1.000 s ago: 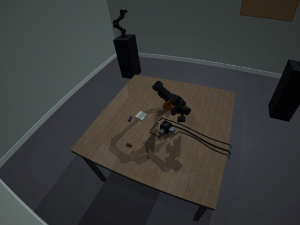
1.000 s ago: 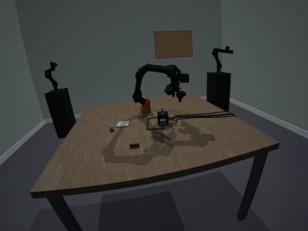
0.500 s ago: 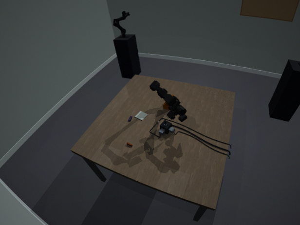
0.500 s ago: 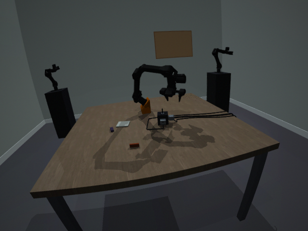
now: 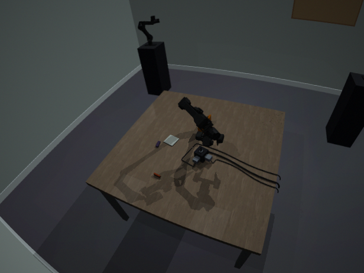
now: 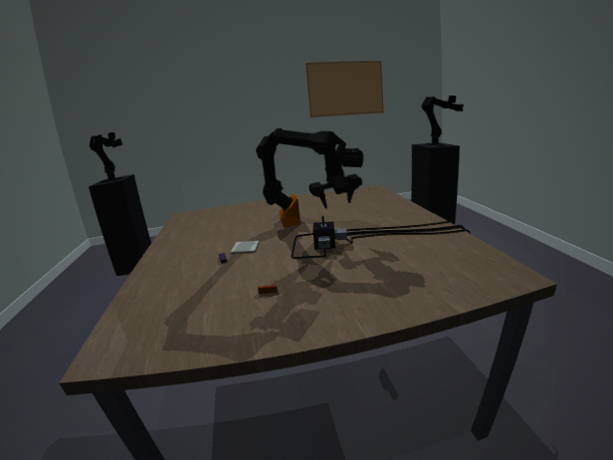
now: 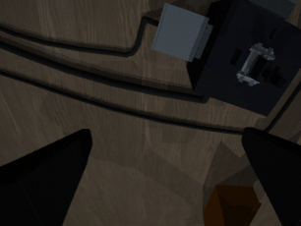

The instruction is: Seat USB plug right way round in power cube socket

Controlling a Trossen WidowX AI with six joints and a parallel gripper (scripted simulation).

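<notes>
From up top I've got the gripper hanging just on the far side of the power cube, with the USB plug sticking out of the cube's top and three black cables trailing off right across the table. The exterior cam shows the claw spread wide with nothing in it, up above the cube and slightly behind it, the plug standing upright and untouched. On the wrist cam the two dark fingers frame the bottom corners, and the cube sits at upper right with the metal plug in its top face and a grey plug on its left side.

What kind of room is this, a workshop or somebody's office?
Probably a bare robot test room rather than an office. A lone wooden table carries a robot arm above a power cube, two smaller arms stand on black pedestals by plain grey walls, and one corkboard hangs behind.
</notes>
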